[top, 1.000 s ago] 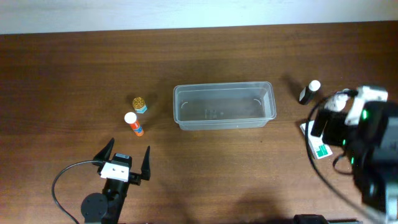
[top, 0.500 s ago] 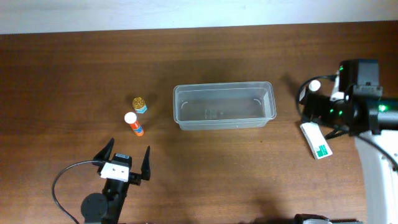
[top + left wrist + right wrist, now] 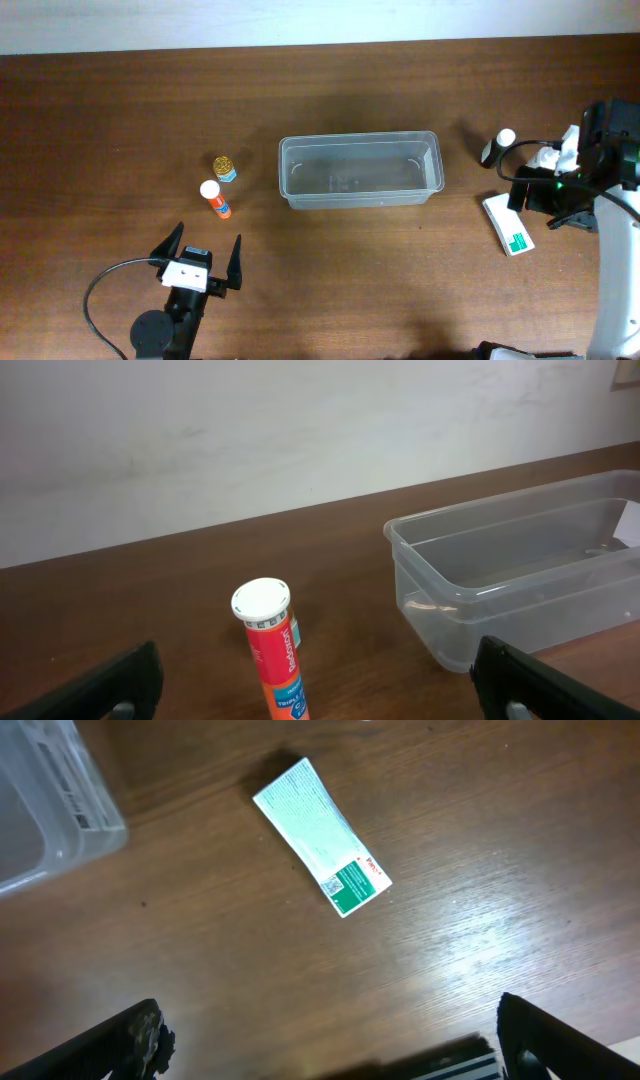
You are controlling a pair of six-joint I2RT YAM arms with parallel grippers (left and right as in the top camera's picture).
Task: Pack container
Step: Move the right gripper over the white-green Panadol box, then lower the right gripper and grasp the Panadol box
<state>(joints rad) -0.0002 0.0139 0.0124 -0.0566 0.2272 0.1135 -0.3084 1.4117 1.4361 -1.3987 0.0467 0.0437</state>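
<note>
The clear plastic container (image 3: 360, 139) stands empty at the table's middle; it also shows in the left wrist view (image 3: 500, 512) and the right wrist view (image 3: 60, 810). An orange tube with a white cap (image 3: 214, 198) stands left of it, in front of my open, empty left gripper (image 3: 206, 246) and between its fingers in the left wrist view (image 3: 272, 650). A small gold-lidded jar (image 3: 225, 166) sits beside the tube. My right gripper (image 3: 540, 200) is open and empty above a white-and-green box (image 3: 509, 228), which lies flat on the table (image 3: 322, 836).
A dark bottle with a white cap (image 3: 497, 147) stands right of the container, near the right arm. The table's far edge meets a white wall. A black cable loops by the left arm's base (image 3: 95, 290).
The right arm has shifted: it swung up toward the dark bottle, then moved back right beside the white-and-green box. The left arm and all objects have stayed put.
</note>
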